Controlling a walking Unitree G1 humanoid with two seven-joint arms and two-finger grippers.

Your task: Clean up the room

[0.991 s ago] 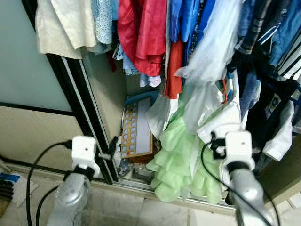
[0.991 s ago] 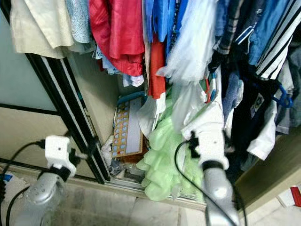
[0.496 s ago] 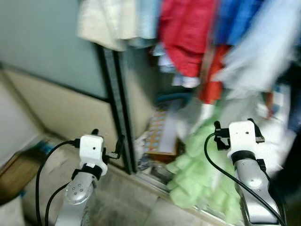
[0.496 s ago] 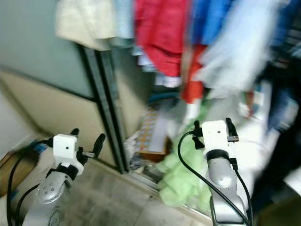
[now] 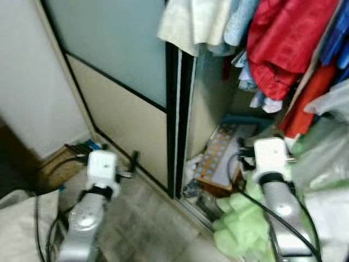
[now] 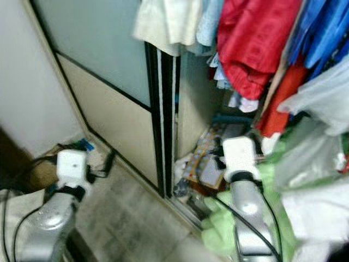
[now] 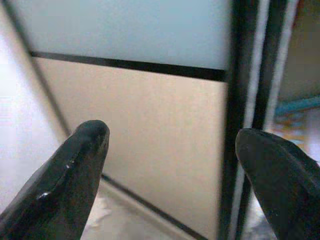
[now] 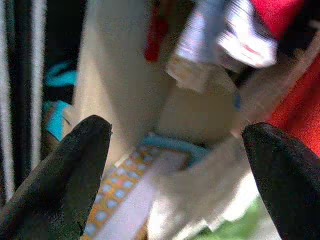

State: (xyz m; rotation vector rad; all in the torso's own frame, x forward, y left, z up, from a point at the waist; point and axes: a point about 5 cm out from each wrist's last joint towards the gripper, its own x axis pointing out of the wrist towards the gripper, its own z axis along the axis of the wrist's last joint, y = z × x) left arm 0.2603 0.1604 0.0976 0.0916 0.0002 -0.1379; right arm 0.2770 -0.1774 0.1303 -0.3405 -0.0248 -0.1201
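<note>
Left wrist view puts your left gripper (image 7: 170,165) wide open, empty, facing the sliding door (image 7: 150,140). Your right gripper (image 8: 175,175) is open too, holding nothing, aimed at the patterned board (image 5: 218,158) under the red garment (image 5: 286,43).

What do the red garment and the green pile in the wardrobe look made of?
Red garment: looks like a smooth, satiny fabric, with a soft sheen on its folds. Green pile: probably thin ruffled cloth, going by its layered frills. Blur leaves both uncertain.

Two claws (image 7: 170,165) (image 8: 175,170), one wardrobe door (image 5: 120,82)
</note>
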